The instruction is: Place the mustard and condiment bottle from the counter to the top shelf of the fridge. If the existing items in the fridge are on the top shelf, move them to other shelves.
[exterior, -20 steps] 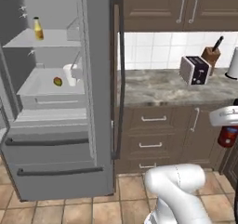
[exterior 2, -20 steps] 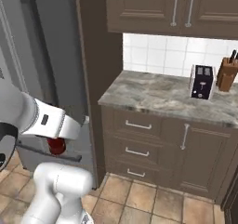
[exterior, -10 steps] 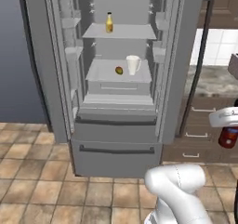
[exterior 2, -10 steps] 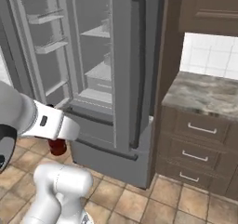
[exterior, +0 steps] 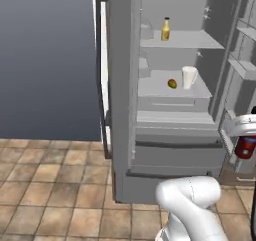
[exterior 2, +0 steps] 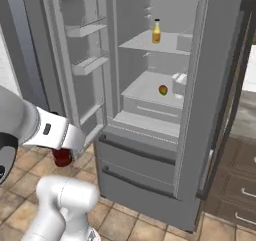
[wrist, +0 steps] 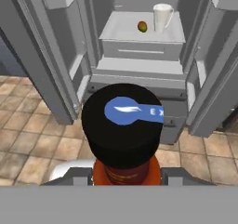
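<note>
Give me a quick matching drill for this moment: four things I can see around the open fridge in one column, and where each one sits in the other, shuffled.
Things
1. slim yellow mustard bottle with green cap
2. small red-yellow-green fruit
3. white tapered cup
4. dark red condiment bottle with black cap

Places
A. on the second shelf, just right of the fruit in the left base view
B. held in the tool, outside the fridge, low in front of it
C. on the top shelf of the fridge
D. on the second shelf, beside the cup

Pairs: 1-C, 2-D, 3-A, 4-B
</note>
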